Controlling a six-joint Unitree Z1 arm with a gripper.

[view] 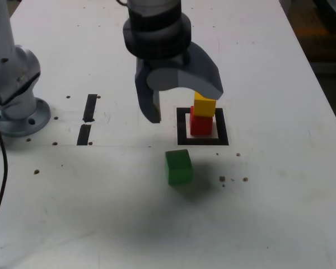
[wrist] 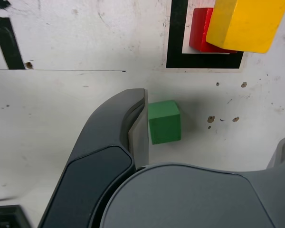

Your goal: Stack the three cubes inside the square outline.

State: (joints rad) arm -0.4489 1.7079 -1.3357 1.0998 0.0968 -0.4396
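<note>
On the exterior view's left stands the arm's grey base (view: 14, 89), bolted to the white bench (view: 280, 224), with two short black strips (view: 87, 119) just beyond it toward three o'clock. Further right, the gripper (view: 179, 103) hangs above the bench with its jaws spread wide and nothing between them. At about five o'clock from its near finger, the green cube (view: 178, 166) sits alone on the bench, outside the square outline (view: 182, 130) and just at that outline's seven o'clock. Inside the outline the red cube (view: 201, 124) carries the yellow cube (view: 204, 105) squarely on top.

Two of three cubes look stacked, so the step in hand is judged to be fetching the green one. In the wrist view one finger (wrist: 138, 128) stands right beside the green cube (wrist: 164, 122), whether touching cannot be told. The next move calls for straddling that cube, closing, lifting clear of the yellow top and setting down gently.

Small brown specks (view: 233, 179) dot the scuffed bench at four o'clock from the green cube. A dim floor edge shows at the far right.
</note>
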